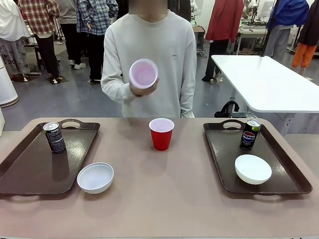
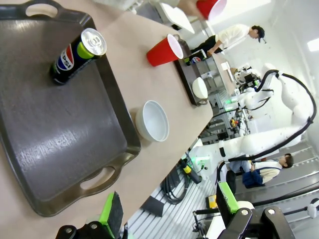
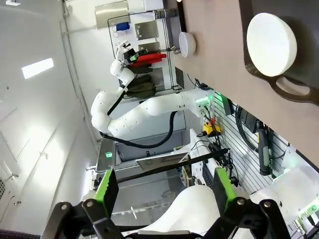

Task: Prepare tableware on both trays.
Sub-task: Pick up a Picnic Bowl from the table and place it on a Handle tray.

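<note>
Two dark brown trays lie on the tan table. The left tray (image 1: pixel 30 164) carries a black-green can (image 1: pixel 55 137); a white bowl (image 1: pixel 95 177) sits on the table just off its right rim. On the right tray (image 1: pixel 284 172) stand a Pepsi can (image 1: pixel 250 133) and a second white bowl (image 1: pixel 253 169). One red cup (image 1: pixel 161 133) stands upright mid-table. The person's hand holds another red cup (image 1: pixel 143 74) tilted at chest height. My left gripper (image 2: pixel 169 209) hangs open off the table's near edge by the left tray. My right gripper (image 3: pixel 165 191) is open, off the table's near edge by the right tray (image 3: pixel 309 30).
The person stands at the far side, centre. A white table (image 1: pixel 269 82) and other people are behind. The left wrist view shows the can (image 2: pixel 77 52), bowl (image 2: pixel 153 121) and cup (image 2: pixel 165 51). The right wrist view shows the bowl (image 3: pixel 271 45) on its tray.
</note>
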Controlling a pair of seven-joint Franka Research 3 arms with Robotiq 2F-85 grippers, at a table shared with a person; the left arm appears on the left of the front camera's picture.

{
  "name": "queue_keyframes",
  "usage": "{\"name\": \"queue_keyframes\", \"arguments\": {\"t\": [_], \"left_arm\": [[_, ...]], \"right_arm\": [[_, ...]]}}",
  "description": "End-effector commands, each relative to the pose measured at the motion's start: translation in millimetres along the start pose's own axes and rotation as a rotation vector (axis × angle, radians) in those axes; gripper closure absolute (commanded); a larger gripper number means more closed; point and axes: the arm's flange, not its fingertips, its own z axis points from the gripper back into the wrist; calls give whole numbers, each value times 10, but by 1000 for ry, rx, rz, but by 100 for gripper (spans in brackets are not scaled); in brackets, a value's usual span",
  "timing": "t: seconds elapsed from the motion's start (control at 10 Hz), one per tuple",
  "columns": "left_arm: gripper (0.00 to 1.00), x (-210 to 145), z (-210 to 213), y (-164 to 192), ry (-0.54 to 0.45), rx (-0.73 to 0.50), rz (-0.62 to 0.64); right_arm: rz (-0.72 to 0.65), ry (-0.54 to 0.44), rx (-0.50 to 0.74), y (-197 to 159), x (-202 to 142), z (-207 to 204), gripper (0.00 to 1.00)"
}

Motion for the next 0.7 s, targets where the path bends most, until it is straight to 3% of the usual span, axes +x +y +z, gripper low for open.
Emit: {"name": "queue_keyframes", "arguments": {"t": [0.0,0.1,0.3,0.6], "left_arm": [[0,-4,18,-17,-9,-13,0],[0,0,0,0,0,0,0],[0,-96,-572,-603,89,153,-164],[0,-148,-1283,-1034,166,324,-301]], "right_arm": [[9,7,-1,-7,-58,30,0],[9,7,-1,-7,-58,30,0],[9,7,-1,-7,-58,30,0],[9,7,-1,-7,-58,30,0]]}}
